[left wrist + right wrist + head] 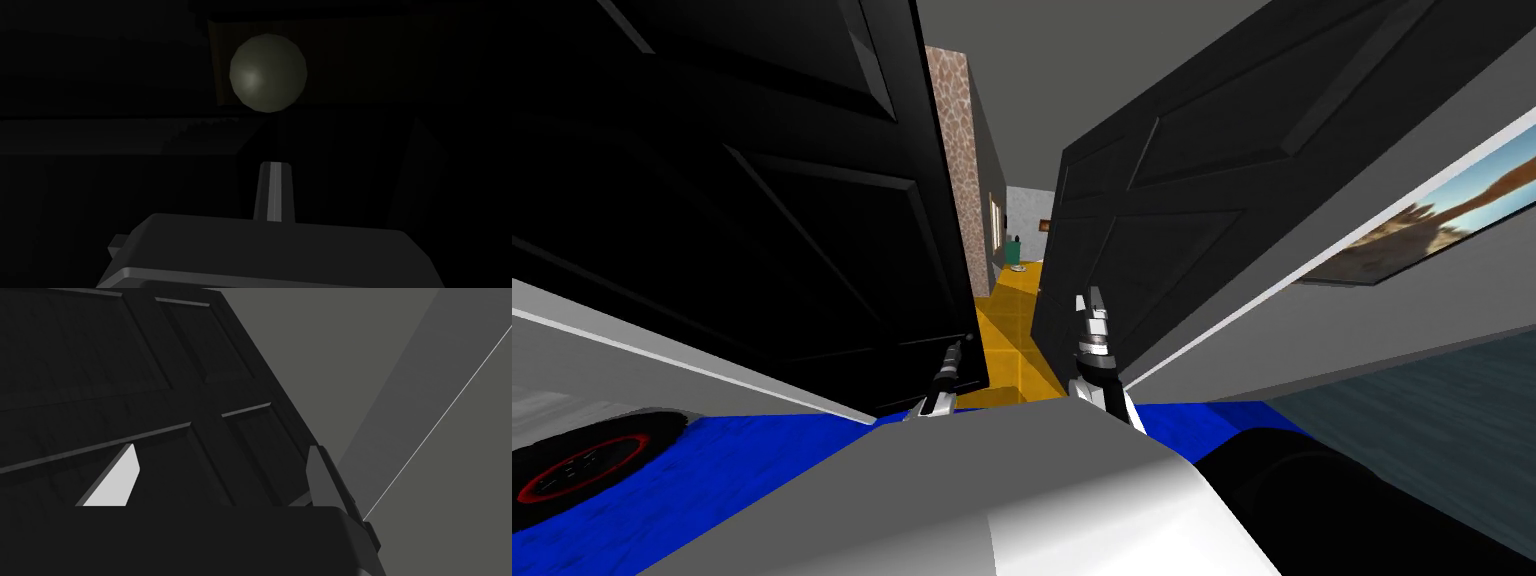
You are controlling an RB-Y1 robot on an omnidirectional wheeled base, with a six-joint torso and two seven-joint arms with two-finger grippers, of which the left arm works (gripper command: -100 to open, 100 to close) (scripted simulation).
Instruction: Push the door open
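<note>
Two black panelled door leaves stand ajar ahead, the left leaf (762,200) and the right leaf (1202,190), with a narrow gap between them. My left gripper (962,348) is at the left leaf's free edge, low down. In the dim left wrist view its fingers (273,190) are shut together and point just below a round knob (268,73). My right gripper (1093,303) is raised at the right leaf's free edge. It is open (220,478), and the black panelled door face (150,388) lies close in front of it, with nothing between the fingers.
Through the gap a yellow floor (1012,330) runs to a far room, beside a stone-patterned wall (957,150). A framed picture (1442,220) hangs on the right wall. On the blue floor (762,470) lies a black round thing with a red ring (582,470).
</note>
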